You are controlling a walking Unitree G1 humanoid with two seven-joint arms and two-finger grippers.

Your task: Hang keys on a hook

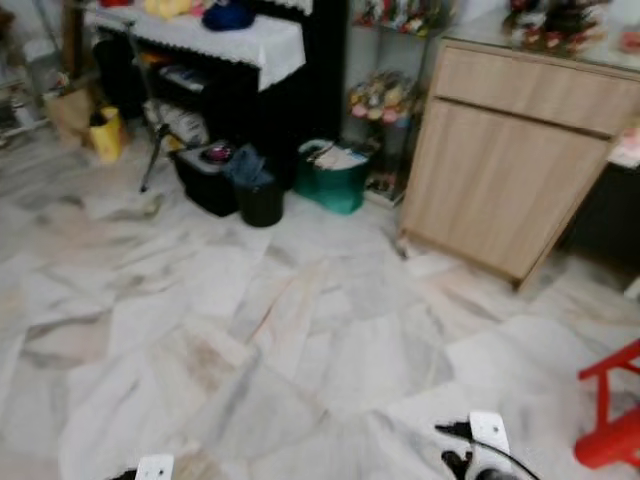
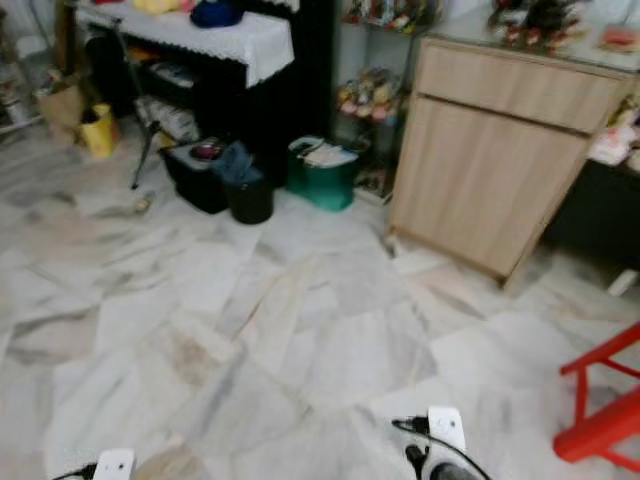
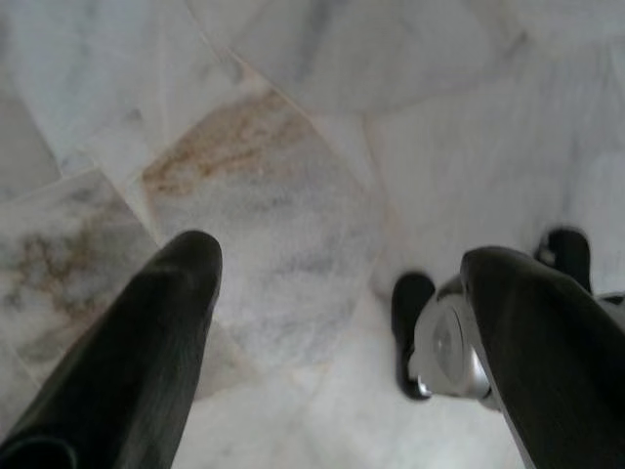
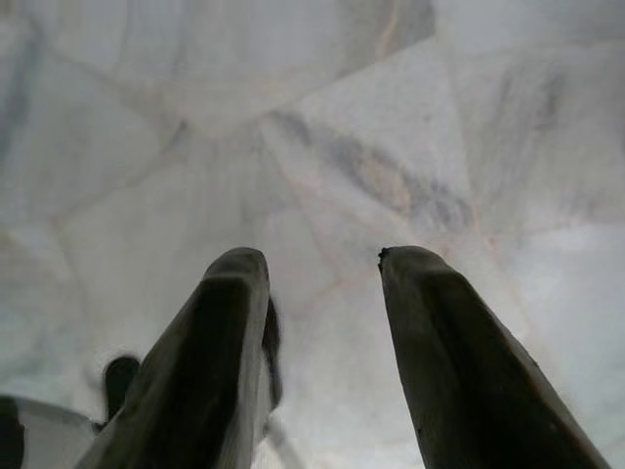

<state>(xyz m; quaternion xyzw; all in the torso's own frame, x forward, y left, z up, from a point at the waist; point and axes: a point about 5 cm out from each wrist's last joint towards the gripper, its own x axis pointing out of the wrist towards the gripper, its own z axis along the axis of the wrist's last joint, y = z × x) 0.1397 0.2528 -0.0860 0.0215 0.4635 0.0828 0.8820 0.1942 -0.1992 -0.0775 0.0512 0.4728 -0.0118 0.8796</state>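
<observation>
My left gripper (image 3: pixel 342 259) hangs low over the white marble floor (image 3: pixel 293 195), open, with nothing between its two black fingers. My right gripper (image 4: pixel 324 259) also points down at the floor (image 4: pixel 371 147), open and empty. In the eye views the white tops of both wrists sit at the lower edge, the left arm (image 1: pixel 155 467) and the right arm (image 1: pixel 487 435) with its black cable. The picture is slightly blurred.
A light wooden cabinet (image 1: pixel 510 170) stands ahead on the right. A black shelf unit with a white lace cloth (image 1: pixel 230 35) stands ahead on the left, with a green basket (image 1: pixel 333 178), a black bin (image 1: pixel 260 198) and a black box (image 1: pixel 203 178) in front of it. A red stool (image 1: pixel 612 410) is close on the right.
</observation>
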